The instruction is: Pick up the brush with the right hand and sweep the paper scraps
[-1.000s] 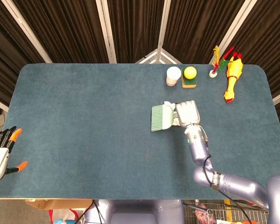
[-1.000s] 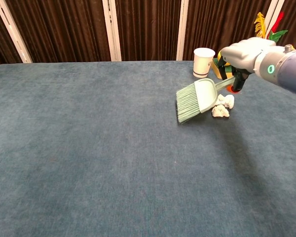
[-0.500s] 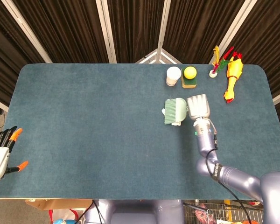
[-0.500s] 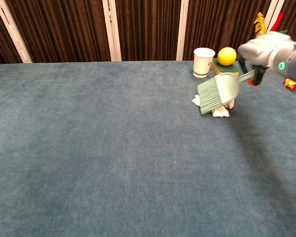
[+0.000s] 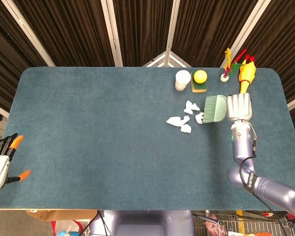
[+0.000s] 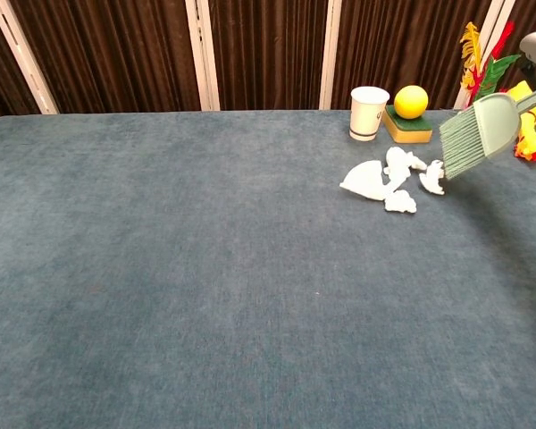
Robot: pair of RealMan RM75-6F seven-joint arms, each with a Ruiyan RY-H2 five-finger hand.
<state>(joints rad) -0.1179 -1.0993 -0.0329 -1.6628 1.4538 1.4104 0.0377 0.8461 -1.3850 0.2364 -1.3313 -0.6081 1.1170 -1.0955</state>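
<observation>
Now the right hand [image 5: 238,105] grips one brush [image 5: 215,108] beside four paper scraps [image 5: 185,119]

dark pleated curtains [image 5: 137,29] behind a blue-carpeted table [image 5: 88,137].

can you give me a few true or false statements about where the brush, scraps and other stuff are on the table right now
1. The right hand holds the brush. True.
2. The paper scraps lie to the right of the brush in the head view. False: they lie to its left, toward the table's middle.
3. The yellow ball sits on top of the white cup. False: it sits on a green and yellow sponge beside the cup.
4. The left hand is at the table's near left edge, holding nothing. True.
5. The rubber chicken lies near the far right corner. True.
</observation>
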